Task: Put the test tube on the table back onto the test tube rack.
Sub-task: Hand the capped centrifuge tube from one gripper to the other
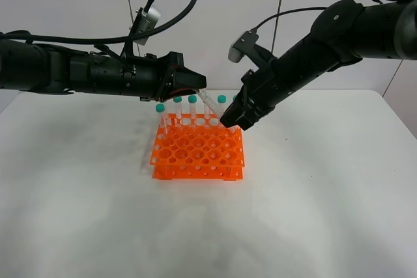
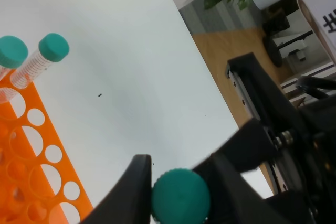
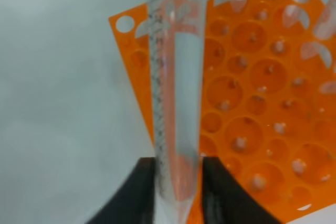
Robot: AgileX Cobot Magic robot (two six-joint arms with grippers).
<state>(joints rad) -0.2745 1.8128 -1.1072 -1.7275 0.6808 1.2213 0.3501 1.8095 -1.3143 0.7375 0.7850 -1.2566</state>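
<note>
The test tube [image 1: 214,107] hangs tilted in the air above the back of the orange test tube rack [image 1: 197,155], which stands on the white table [image 1: 326,200]. My left gripper [image 1: 197,89] is shut on its teal cap [image 2: 181,198]. My right gripper [image 1: 232,122] is shut on its lower end near the conical tip; the clear body [image 3: 173,93] runs up between the dark fingers [image 3: 135,192]. The rack also shows below the tube in the right wrist view [image 3: 252,108] and in the left wrist view [image 2: 31,182].
Several teal-capped tubes [image 1: 192,105] stand upright in the rack's back row; two of them show in the left wrist view [image 2: 50,51]. Both arms meet above the rack's back edge. The table's far edge [image 2: 210,98] lies behind the rack.
</note>
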